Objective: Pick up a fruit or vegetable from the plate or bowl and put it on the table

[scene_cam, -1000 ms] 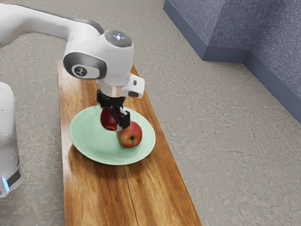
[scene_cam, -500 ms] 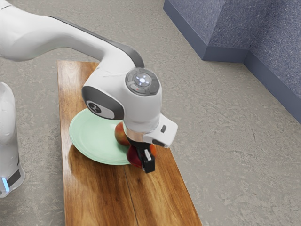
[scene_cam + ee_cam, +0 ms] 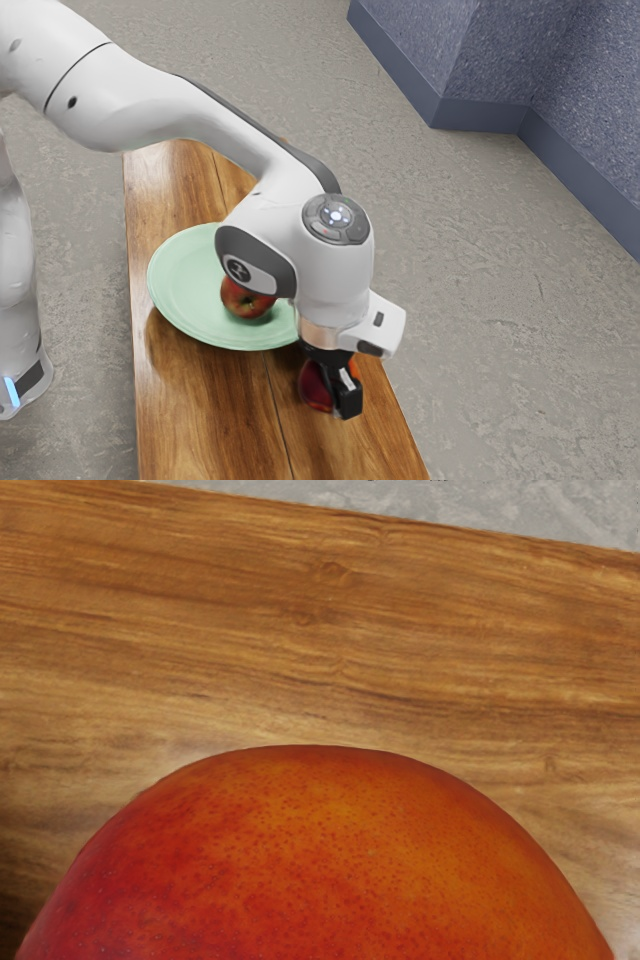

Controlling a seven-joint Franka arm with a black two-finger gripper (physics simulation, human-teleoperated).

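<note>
A: Where's the mango [image 3: 316, 388]?
B: Nearest us in the ext. view: in the gripper [image 3: 335, 392], just off the plate's [image 3: 180, 295] rim, over the tabletop [image 3: 205, 410]. Can't tell if its underside touches the wood.
A: Jaws?
B: Clamped on it, one finger on its ext.-view right side, approx.; the other's mostly hidden.
A: Which way's it pointing?
B: Dark red side faces ext. view's left, orange twd. the right. Wrist cam has a broad, speckled dome, red blending to orange. Long axis & stem end: can't tell, too much hidden.
A: Arm [image 3: 140, 105] pose?
B: In from upper L of ext. view, sloping down to the wrist, gripper pointing down w/ a slight tilt.
A: Farther back?
B: Red apple [image 3: 245, 300] on the plate, partly behind the wrist. Then grey floor [image 3: 480, 300] & blue wall [image 3: 500, 60].
</note>
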